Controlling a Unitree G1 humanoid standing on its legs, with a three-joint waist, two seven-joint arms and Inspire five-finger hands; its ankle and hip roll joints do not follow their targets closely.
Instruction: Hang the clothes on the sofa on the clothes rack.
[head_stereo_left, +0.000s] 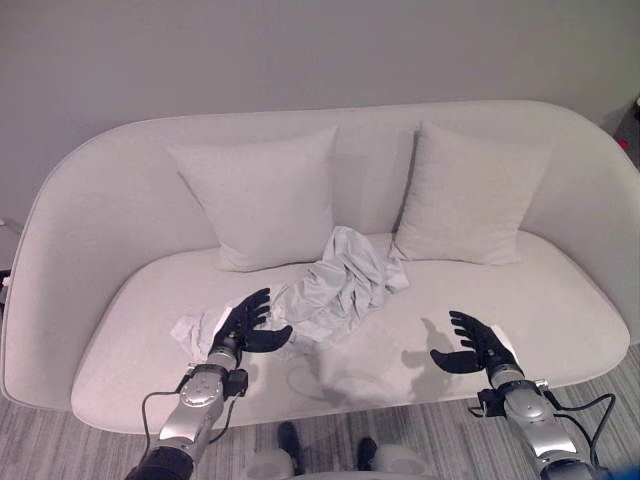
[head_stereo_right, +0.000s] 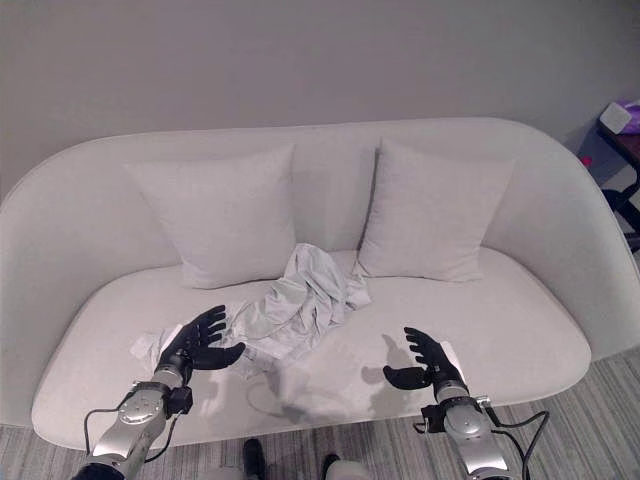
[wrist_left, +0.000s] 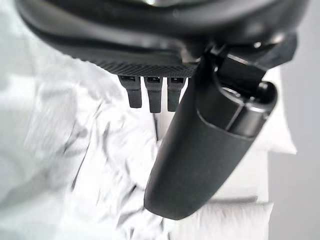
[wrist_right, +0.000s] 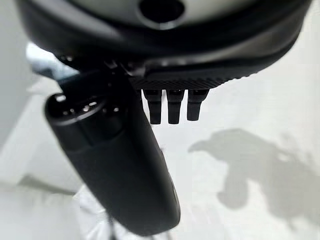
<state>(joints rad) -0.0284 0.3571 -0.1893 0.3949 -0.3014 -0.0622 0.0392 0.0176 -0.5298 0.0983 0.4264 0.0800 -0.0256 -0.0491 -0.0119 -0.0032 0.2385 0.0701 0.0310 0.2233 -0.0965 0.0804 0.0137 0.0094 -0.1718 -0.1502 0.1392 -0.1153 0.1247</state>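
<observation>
Two pale cushions lean against the back of the light grey sofa (head_stereo_left: 560, 300): the left cushion (head_stereo_left: 262, 195) and the right cushion (head_stereo_left: 468, 195), with a gap of bare backrest between them. One crumpled pale garment (head_stereo_left: 335, 285) lies on the seat, its upper end in that gap near the back edge and its bulk trailing forward and toward the left, ending in a flatter fold near the seat's front-left part. The left hand (head_stereo_left: 246, 324) hovers over that near-left end of the garment, fingers spread and straight, thumb held apart, closed on nothing; its wrist view shows the wrinkled cloth just past the fingers. The right hand (head_stereo_left: 473, 345) is over bare seat toward the front-right, well apart from the garment, fingers likewise spread and relaxed and holding nothing, with its shadow on the seat beside it. No writing or label can be read on the garment, the cushions or the sofa. Striped grey carpet (head_stereo_left: 40, 440) runs along the sofa's front edge, and a plain grey wall (head_stereo_left: 300, 50) stands behind it. At the far right, past the sofa's arm, part of a dark stand (head_stereo_right: 622, 150) with something purple on top is visible.
</observation>
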